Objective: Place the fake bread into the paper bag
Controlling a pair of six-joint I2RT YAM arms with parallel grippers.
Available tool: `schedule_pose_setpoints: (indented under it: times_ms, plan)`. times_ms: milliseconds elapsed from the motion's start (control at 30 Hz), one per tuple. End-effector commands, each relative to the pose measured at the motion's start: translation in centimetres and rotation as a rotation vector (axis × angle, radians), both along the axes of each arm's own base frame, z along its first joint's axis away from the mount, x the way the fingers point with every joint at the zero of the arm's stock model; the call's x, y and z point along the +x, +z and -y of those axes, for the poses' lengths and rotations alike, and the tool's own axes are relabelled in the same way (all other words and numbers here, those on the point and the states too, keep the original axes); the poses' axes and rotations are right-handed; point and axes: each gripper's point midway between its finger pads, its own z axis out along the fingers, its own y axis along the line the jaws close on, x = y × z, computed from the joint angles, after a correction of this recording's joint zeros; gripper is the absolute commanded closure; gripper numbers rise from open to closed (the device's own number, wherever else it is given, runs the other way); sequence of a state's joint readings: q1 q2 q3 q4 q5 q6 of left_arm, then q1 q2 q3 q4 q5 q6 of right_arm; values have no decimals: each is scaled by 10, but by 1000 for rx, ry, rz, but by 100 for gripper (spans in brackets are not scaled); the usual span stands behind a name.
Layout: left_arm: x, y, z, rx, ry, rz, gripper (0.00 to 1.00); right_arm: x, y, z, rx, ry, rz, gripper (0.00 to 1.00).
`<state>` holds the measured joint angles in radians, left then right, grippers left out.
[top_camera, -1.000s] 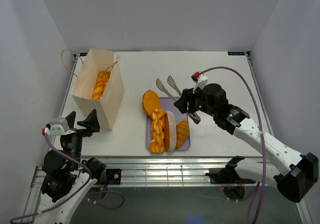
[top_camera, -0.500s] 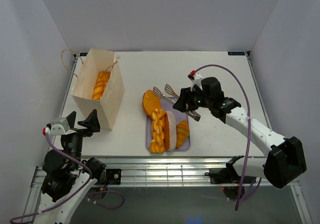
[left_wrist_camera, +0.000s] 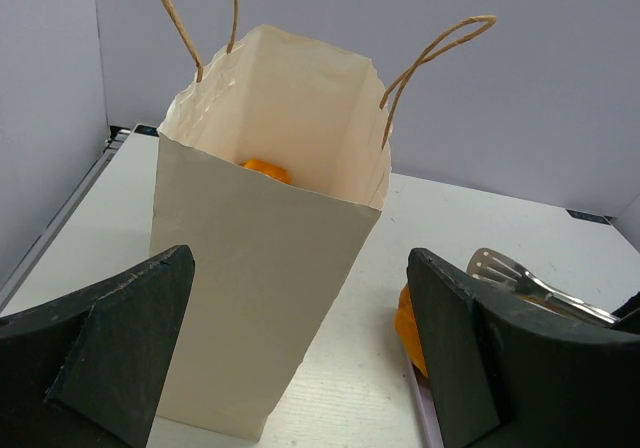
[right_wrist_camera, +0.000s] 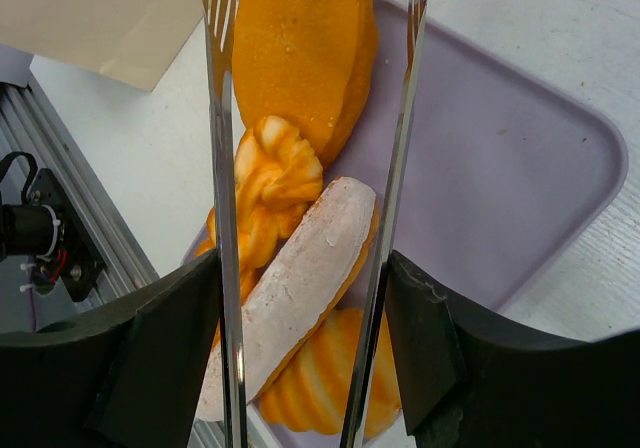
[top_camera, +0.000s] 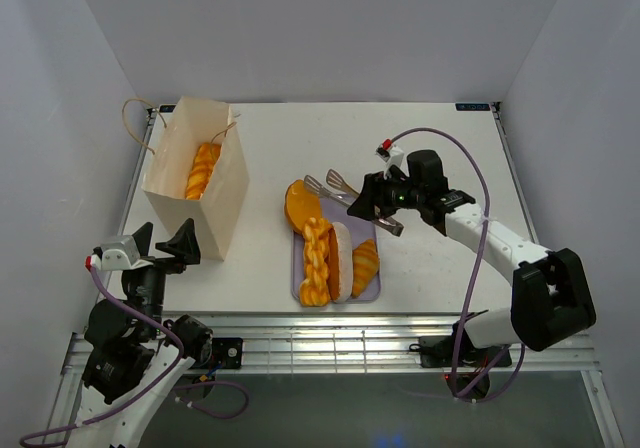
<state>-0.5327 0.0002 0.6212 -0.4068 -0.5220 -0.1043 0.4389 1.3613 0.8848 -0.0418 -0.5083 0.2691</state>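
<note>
Both arms share one build, the left arm (top_camera: 120, 353) and the right arm (top_camera: 497, 242) alike: smooth white shells on the links, with bulky black housings at the joints. A thin lilac cable (top_camera: 440, 134) loops out from the right wrist, and a second lilac cable (top_camera: 100, 283) runs along the left arm. Each wrist bears a small white block with a red tip (top_camera: 390, 151). The left tool (top_camera: 163, 240) has matte black, wedge-shaped fingers (left_wrist_camera: 110, 338) with flat, faceted faces. The right tool (right_wrist_camera: 300, 358) has the same dull black fingers (right_wrist_camera: 160, 348).
</note>
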Motion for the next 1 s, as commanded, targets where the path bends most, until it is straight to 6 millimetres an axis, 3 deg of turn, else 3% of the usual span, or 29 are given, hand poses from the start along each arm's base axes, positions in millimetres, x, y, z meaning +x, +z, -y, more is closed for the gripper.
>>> schedule_pose_setpoints:
  times_ms: [0, 367, 967]
  plan:
    - [-5, 5, 0, -9, -19, 36, 2, 6, 7, -9, 23, 70, 87, 31]
    - [-2, 3, 2, -1, -19, 21, 2, 18, -23, -11, -28, 94, 87, 31]
    - [-1, 3, 4, 3, -27, 17, 2, 15, -43, -22, 20, 152, 38, 33]
